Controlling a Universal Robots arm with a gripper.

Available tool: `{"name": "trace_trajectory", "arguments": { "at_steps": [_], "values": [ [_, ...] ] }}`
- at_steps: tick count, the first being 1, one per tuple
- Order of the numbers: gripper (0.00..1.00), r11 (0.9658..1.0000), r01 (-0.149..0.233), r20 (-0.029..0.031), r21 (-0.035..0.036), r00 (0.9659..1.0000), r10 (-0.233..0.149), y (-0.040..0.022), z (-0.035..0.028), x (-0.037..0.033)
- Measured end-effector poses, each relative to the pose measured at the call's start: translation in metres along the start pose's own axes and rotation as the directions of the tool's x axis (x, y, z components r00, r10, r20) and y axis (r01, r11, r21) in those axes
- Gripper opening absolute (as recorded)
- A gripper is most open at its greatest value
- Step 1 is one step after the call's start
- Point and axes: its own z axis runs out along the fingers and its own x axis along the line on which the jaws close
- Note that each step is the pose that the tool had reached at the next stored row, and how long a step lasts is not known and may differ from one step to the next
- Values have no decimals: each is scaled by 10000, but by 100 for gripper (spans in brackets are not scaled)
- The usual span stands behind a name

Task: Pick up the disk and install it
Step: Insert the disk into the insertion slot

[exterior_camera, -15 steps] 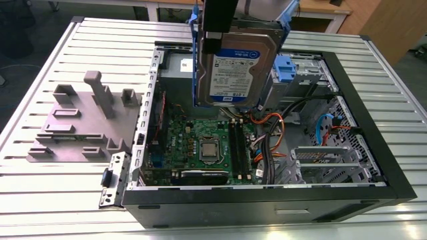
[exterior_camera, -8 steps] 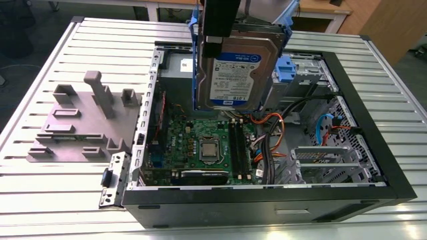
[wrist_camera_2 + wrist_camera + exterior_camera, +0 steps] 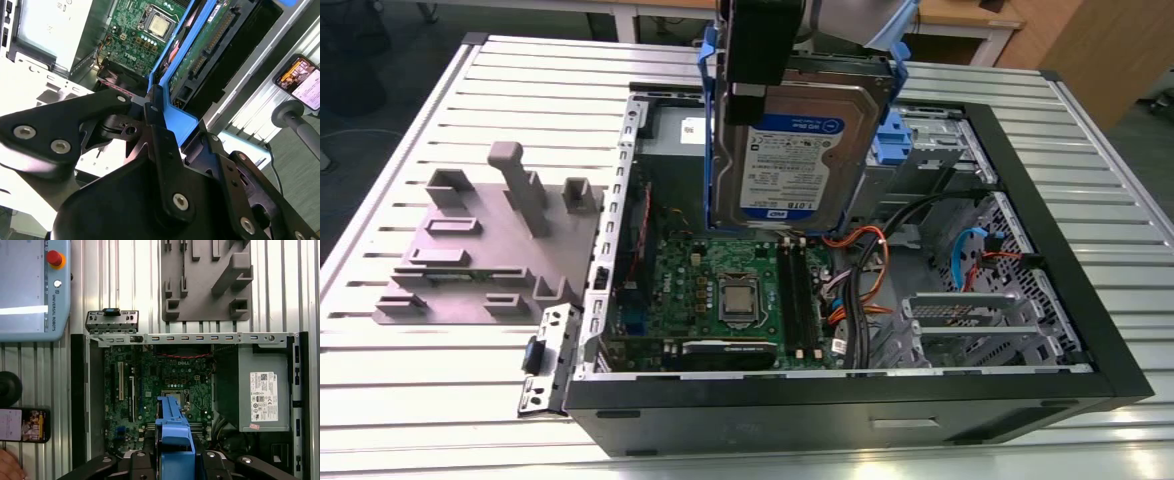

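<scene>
Closest to us, our gripper (image 3: 154, 107) has its jaws clamped on the disk (image 3: 803, 150), upright above the open computer case (image 3: 854, 405); pickup looks done, and we judge installing needs alignment with the drive bay (image 3: 937, 140).

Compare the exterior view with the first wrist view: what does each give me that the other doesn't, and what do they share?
Exterior view: the disk upright over the case, label showing, gripper clamped on it; orange cables. First wrist view: pendant and phone beside the case. Both: motherboard, grey fixture, the disk's blue frame.
</scene>
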Motion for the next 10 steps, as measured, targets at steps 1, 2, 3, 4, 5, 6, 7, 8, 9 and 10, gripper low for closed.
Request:
{"name": "trace_trajectory", "arguments": {
  "at_steps": [1,2,3,4,5,6,7,8,9,10],
  "values": [
    [37,10000,2,-1,0,10000,-2,-1,0,2],
    [37,10000,1,0,0,10000,-1,-1,0,3],
    [37,10000,1,-1,0,10000,-1,-1,0,3],
    [37,10000,1,1,0,10000,-1,-1,0,4],
    [37,10000,1,0,0,10000,-1,-1,0,4],
    [37,10000,1,0,0,10000,-1,-1,0,4],
    [37,10000,1,0,0,10000,-1,-1,0,5],
    [37,10000,1,0,0,10000,-1,-1,0,6],
    [37,10000,1,0,0,10000,-1,-1,0,6],
    [37,10000,1,0,0,10000,-1,-1,0,6]
  ]
}}
